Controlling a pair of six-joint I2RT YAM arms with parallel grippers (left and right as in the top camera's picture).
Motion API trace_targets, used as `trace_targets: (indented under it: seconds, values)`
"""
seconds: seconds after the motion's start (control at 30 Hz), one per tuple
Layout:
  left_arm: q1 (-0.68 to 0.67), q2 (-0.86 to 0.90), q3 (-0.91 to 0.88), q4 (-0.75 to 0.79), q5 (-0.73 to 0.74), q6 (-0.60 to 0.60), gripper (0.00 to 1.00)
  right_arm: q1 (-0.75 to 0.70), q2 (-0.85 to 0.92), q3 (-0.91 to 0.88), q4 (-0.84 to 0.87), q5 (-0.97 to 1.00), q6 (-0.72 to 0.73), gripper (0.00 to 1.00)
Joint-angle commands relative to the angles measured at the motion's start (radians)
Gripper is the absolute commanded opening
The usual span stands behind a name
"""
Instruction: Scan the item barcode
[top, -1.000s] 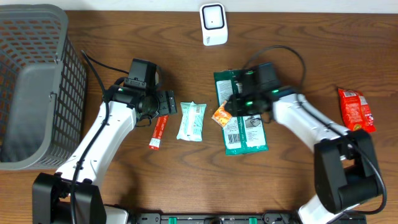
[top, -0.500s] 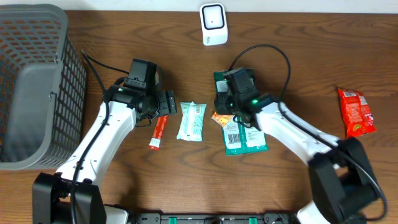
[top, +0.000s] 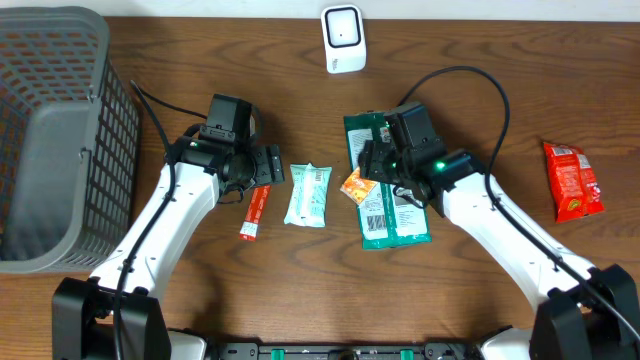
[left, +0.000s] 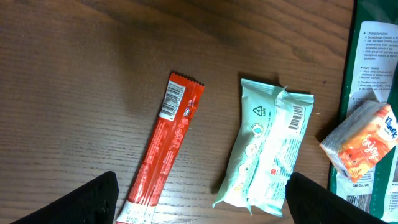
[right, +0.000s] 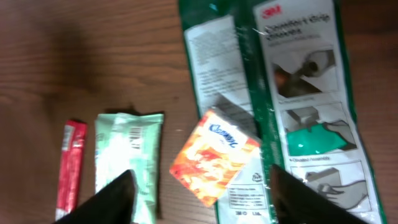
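A grey basket (top: 60, 140) sits at the worktop's (top: 180, 50) left end, probably there to take items once they are scanned. The left pincer (left: 205, 202) hangs with its fingers spread wide and holding nothing, above a red stick (left: 165, 152) and a mint pack (left: 267, 152). Both lie flat with printed codes facing up, so this arm looks parked, not working. The white scanner (top: 343, 38) stands at the far edge, its face towards the arms, so a code has to be lifted and turned to it.

The orange pack (right: 214, 155) seems to be the item in hand. It lies tilted, partly on the green packets (right: 298, 93), near the mint pack but apart from it. The right pincer (right: 208, 196) is directly over it, fingers spread to either side and pinching nothing, as it rises away from the pack. No barcode shows on the pack's top face, so it may need turning. A red bag (top: 573, 180) lies well apart at the right.
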Motion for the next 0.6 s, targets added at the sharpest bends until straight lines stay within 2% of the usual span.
trace_targets:
  seconds: [0.0, 0.13, 0.3, 0.43, 0.53, 0.57]
  values:
    - [0.003, 0.001, 0.008, -0.001, -0.006, 0.005, 0.87, -0.007, 0.045, -0.005, -0.006, 0.013, 0.054, 0.57]
    - [0.003, 0.001, 0.008, -0.001, -0.006, 0.005, 0.87, -0.007, 0.075, -0.025, -0.005, 0.014, 0.072, 0.51]
    - [0.003, 0.001, 0.008, -0.002, -0.006, 0.006, 0.87, -0.043, 0.087, -0.044, -0.002, 0.023, 0.071, 0.51]
    - [0.003, 0.001, 0.008, -0.002, -0.006, 0.006, 0.87, -0.118, 0.033, -0.041, 0.003, -0.010, -0.019, 0.59]
    - [0.003, 0.001, 0.008, 0.007, -0.006, 0.006, 0.87, -0.226, -0.011, -0.040, -0.005, -0.037, -0.095, 0.62]
    - [0.003, 0.001, 0.008, 0.011, -0.005, 0.005, 0.99, -0.260, -0.016, -0.040, -0.006, -0.053, -0.110, 0.63]
